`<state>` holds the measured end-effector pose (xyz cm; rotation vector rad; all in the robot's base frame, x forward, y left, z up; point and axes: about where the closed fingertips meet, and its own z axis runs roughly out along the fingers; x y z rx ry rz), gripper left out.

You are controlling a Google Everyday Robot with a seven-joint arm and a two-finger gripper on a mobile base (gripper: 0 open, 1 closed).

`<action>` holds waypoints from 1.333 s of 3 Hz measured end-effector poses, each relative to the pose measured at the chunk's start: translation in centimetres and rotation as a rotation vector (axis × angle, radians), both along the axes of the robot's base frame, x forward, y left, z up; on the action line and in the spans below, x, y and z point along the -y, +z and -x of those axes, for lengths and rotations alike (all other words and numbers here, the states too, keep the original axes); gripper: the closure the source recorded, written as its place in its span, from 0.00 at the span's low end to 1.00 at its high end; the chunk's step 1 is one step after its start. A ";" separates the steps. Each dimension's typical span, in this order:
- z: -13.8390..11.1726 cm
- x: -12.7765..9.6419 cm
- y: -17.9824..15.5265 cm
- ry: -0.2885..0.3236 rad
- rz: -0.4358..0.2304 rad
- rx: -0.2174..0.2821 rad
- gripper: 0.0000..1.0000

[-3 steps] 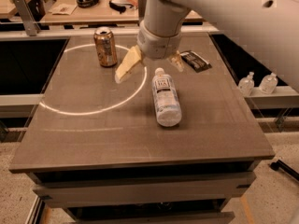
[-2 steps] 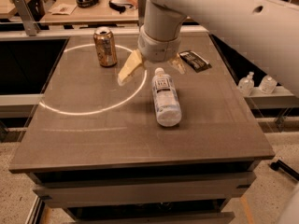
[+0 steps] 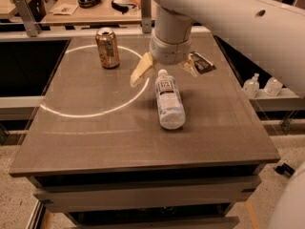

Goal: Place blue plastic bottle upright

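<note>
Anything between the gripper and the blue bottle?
Nothing visible. The gripper hangs open right above the cap end of the blue plastic bottle, which lies on its side on the table. The can stands apart, and a dark flat packet lies beside the gripper. Neither is between them.

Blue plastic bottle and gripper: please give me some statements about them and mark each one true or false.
1. The blue plastic bottle lies on its side on the table. True.
2. The gripper holds the can. False: it is open at the bottle's cap end, and the can stands apart.
3. The can stands upright. True.
4. The bottle's cap points toward the near table edge. False: it points to the far side, toward the gripper.
</note>
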<state>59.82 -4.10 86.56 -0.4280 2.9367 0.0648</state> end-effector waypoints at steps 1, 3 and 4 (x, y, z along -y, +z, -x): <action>1.1 0.6 -0.8 -0.027 0.022 -0.035 0.00; 2.8 1.1 -1.5 -0.021 0.043 -0.060 0.41; 3.4 1.2 -1.6 0.006 0.055 -0.051 0.64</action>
